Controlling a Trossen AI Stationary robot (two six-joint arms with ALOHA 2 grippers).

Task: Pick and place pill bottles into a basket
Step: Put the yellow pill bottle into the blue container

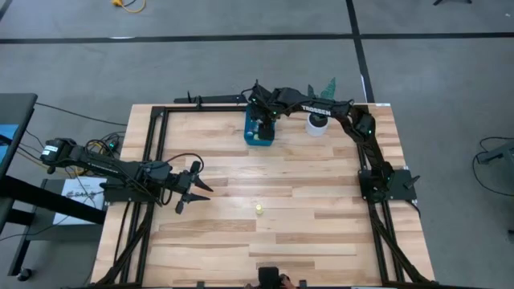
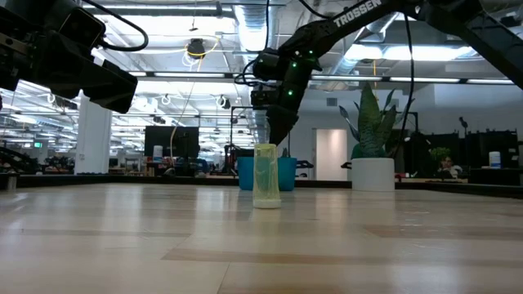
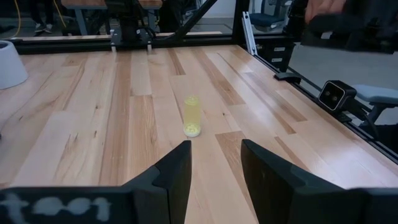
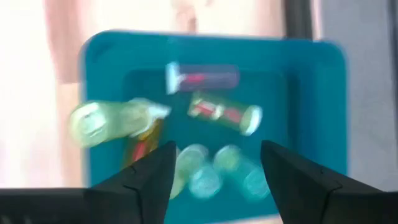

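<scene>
A pale yellow pill bottle [image 1: 259, 209] stands upright on its base mid-table; it also shows in the low view [image 2: 265, 175] and the left wrist view [image 3: 192, 116]. My left gripper [image 3: 214, 168] is open and empty, a short way to the bottle's left [image 1: 193, 189]. The blue basket [image 1: 259, 130] stands at the far edge and holds several bottles [image 4: 224, 112]. My right gripper [image 4: 217, 152] is open above the basket [image 2: 274, 122]. A blurred pale green bottle [image 4: 115, 121] shows over one basket wall, clear of the fingers.
A white plant pot [image 1: 318, 123] with a green plant stands just right of the basket, and shows in the low view [image 2: 373, 174]. A black metal frame [image 1: 152, 144] runs along the table's left, right and far edges. Bare wood lies around the yellow bottle.
</scene>
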